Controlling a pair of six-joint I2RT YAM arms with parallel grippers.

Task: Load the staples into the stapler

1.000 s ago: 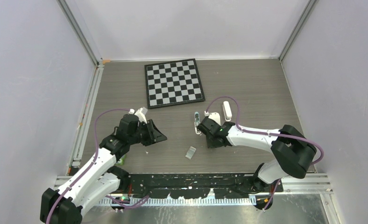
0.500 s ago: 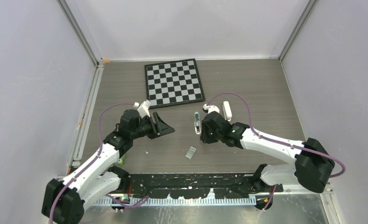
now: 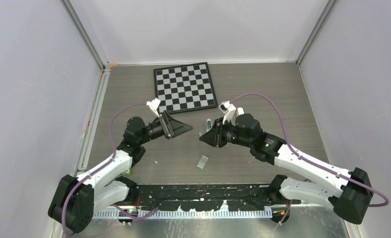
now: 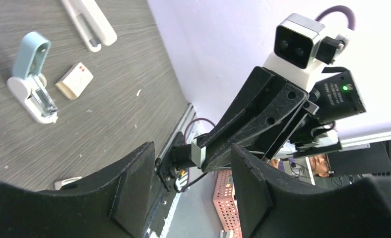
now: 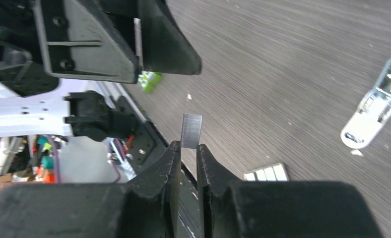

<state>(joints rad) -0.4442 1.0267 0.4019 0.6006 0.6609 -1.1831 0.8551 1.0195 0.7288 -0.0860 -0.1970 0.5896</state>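
Staples (image 5: 191, 131): bare silvery metal, satin sheen, fine ribbing running along the strip. Right gripper (image 5: 188, 148) and left gripper (image 4: 190, 148): matt black plastic, and I read a faint grain on the broad flat faces. Table (image 5: 293, 59): grey wood-grain top, matt and streaky, a few pale specks on it. Stapler (image 4: 90, 22): white plastic, smooth, soft gloss. Blue and white tool (image 4: 31, 57): smooth plastic shell, shiny metal in its open channel. Small box (image 4: 74, 80): looks like cardboard to me, dull cream. Chessboard (image 3: 185, 88): flat and smooth; from my feed I can't tell card from plastic.
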